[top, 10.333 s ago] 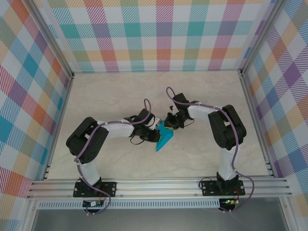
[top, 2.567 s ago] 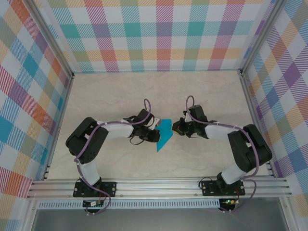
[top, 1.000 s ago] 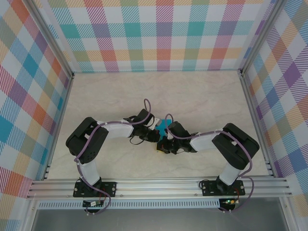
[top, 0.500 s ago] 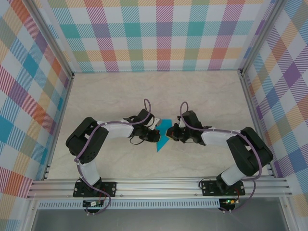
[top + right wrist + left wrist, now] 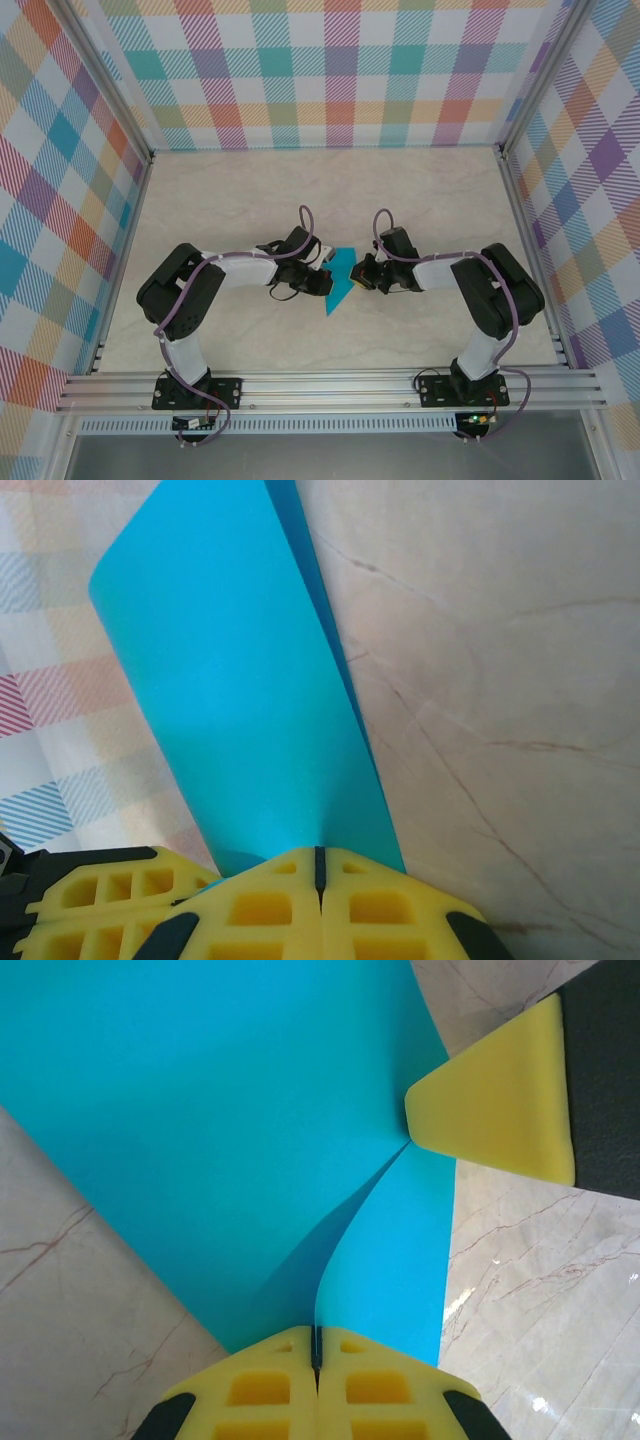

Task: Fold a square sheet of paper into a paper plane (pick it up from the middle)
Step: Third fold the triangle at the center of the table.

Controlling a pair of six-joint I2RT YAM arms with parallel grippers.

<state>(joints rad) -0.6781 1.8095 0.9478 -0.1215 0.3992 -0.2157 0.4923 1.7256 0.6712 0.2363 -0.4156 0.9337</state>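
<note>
The square sheet of paper (image 5: 338, 283), already partly folded into a narrow pointed shape, is lying near the middle of the table (image 5: 420, 200), well away from all four edges. Its long axis is running on a slant: the broad end is pointing toward the far edge and a little right, and the tip is pointing toward the near edge and a little left.

The sheet is sitting directly between the two end effectors. The left gripper (image 5: 322, 279) is meeting it from the left side and the right gripper (image 5: 357, 276) from the right, both across the long axis and close to the broad end. Neither arm is nearer, since both are touching it.

In the left wrist view the left gripper's yellow pads (image 5: 270, 1385) are pressing together, with a raised ridge of the blue paper running into the seam between them. In the right wrist view the right gripper's pads (image 5: 250, 905) are likewise closing flat on each other, their tips pressing down on the blue paper beneath them.

The coming fold probably depends on carrying the right-hand side leftward across the long axis while the left gripper is anchoring the other side.

Count: one sheet, two grippers.
</note>
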